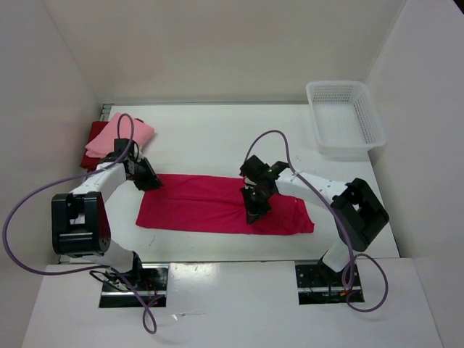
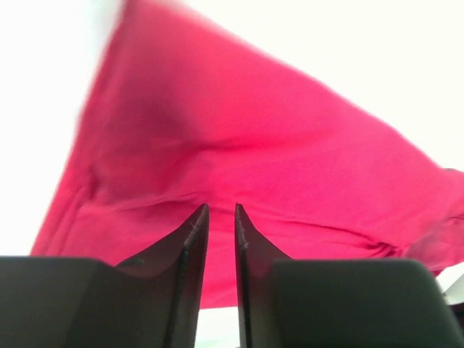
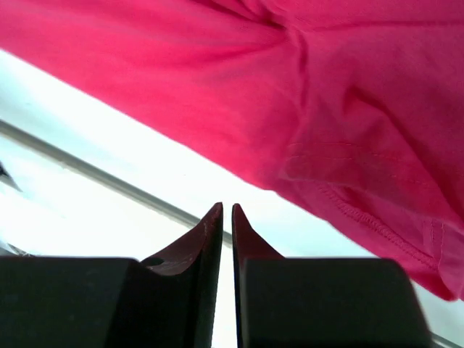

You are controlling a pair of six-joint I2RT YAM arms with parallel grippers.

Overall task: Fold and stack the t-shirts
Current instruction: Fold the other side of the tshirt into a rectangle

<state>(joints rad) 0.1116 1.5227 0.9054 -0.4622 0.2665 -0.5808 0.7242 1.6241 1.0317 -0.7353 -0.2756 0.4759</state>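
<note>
Magenta t-shirt (image 1: 217, 206) on white table (image 1: 210, 138), white walls (image 1: 217, 51); right gripper (image 3: 226, 208) clenched empty, left gripper (image 2: 221, 208) unclear.

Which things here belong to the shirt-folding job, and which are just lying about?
Belongs to the job:
- magenta shirt, folded into a long strip mid-table
- light pink shirt, lying on the dark red shirt, far left

Just lying about:
- white mesh basket, far right corner

**Camera layout: three views**

Top camera: mounted high behind the arm bases (image 1: 217, 279), looking down on the whole table (image 1: 217, 138). Left wrist camera: looks out past its own fingers (image 2: 181, 254), very close to the magenta shirt (image 2: 254, 159). Right wrist camera: just as close, at the shirt's hem. All three views share that shirt.
</note>
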